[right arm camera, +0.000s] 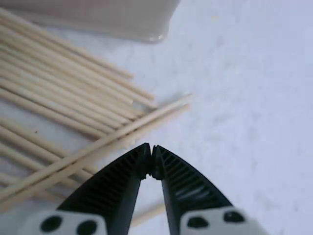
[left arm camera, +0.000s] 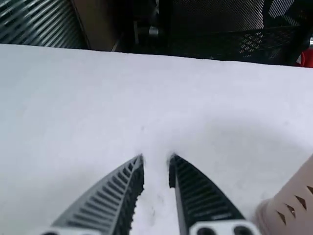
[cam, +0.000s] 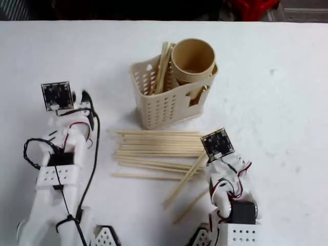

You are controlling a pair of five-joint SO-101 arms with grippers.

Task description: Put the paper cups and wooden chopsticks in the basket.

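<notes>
The slotted beige basket [cam: 169, 105] stands mid-table and holds stacked paper cups [cam: 192, 61] and a few upright chopsticks [cam: 163, 66]. Many loose wooden chopsticks [cam: 159, 151] lie in a row in front of it, and some lie slanted [cam: 184, 179] toward the right arm [cam: 230, 200]. My right gripper [right arm camera: 150, 160] is shut, its tips touching just above two slanted chopsticks [right arm camera: 112, 139] with nothing between them. My left gripper [left arm camera: 156, 164] hovers over bare table left of the basket [left arm camera: 293, 205], slightly open and empty.
The white table [cam: 277, 102] has free room to the right of and behind the basket. The left arm [cam: 64, 138] and its cables sit at the front left. Dark furniture stands beyond the table's far edge [left arm camera: 205, 29].
</notes>
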